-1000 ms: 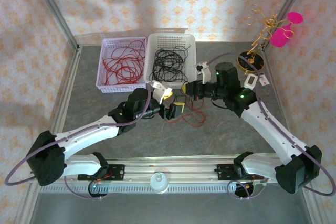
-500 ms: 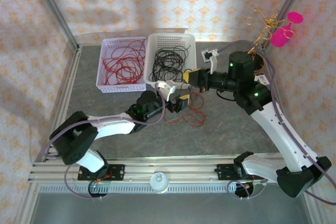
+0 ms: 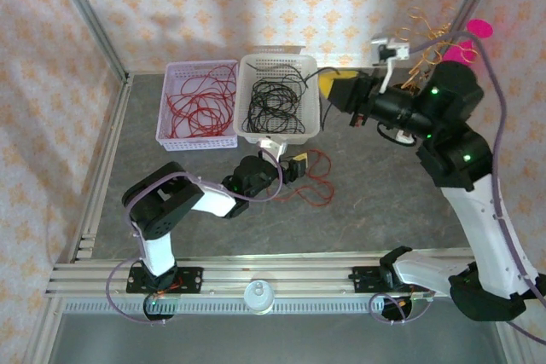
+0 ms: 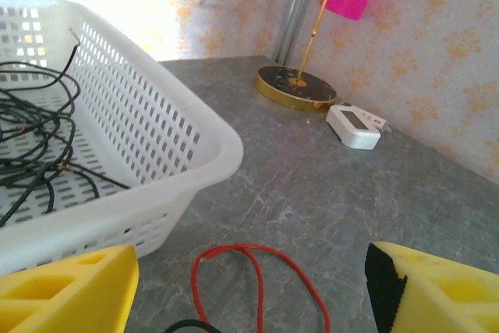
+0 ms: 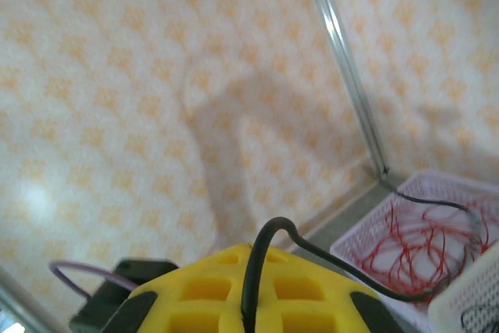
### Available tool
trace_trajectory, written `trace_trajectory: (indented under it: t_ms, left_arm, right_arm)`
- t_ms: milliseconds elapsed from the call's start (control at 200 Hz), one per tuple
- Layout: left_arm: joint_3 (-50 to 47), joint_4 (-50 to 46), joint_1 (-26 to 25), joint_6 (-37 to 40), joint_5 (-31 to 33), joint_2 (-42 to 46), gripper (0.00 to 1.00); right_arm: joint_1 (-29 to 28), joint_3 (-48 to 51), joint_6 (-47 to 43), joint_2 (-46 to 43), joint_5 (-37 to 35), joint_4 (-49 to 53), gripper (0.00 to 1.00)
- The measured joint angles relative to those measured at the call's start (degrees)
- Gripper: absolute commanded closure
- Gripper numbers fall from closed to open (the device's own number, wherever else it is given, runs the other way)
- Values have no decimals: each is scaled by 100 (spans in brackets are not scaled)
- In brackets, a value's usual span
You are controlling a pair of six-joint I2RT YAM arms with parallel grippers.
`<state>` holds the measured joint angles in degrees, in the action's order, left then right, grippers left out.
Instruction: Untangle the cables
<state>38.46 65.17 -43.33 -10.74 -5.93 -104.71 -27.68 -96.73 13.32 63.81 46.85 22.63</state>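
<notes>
- The right gripper point(image 3: 334, 88) is held high beside the right rim of the white basket point(image 3: 314, 95); in the wrist view its yellow fingers point(image 5: 203, 290) look pressed together on a black cable point(image 5: 251, 271), though the contact itself is hidden, so I say this with some care
- This black cable runs away from the gripper toward the baskets; I think the height is there to draw it free of the red one, so that it can go in the white basket, where other black cables point(image 3: 275, 101) lie
- The left gripper point(image 3: 296, 165) sits low over the table point(image 3: 384, 210), its jaws wide apart and holding nothing, with a loop of the red cable point(image 4: 238, 248) lying between them
- I judge it is placed so to pin or pick this red cable, which belongs in the lilac basket point(image 3: 196, 142) with the other red cables point(image 3: 198, 101)
</notes>
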Motion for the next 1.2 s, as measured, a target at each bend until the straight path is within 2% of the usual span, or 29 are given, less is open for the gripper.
trace_trajectory:
  t_ms: [135,350,656,961,1201]
  left_arm:
    - [-173,160,0,-199,28,-66,24]
    - [-680,428,-22,-535,26,44,24]
    - [-1462,245,-411,-778,68,1499,24]
    - [-1888,-1001,-431,-894,332,2905,24]
    - [-2004,-2310,-431,-896,669,4072,21]
  right_arm:
    - [0,-404,81,48,-313,-140,100]
    - [52,-435,101,291,-885,-179,100]
    - [177,-116,46,1038,-1596,-229,100]
    - [188,214,-151,2162,-2291,-557,100]
    - [186,92,-160,3637,-2496,-901,100]
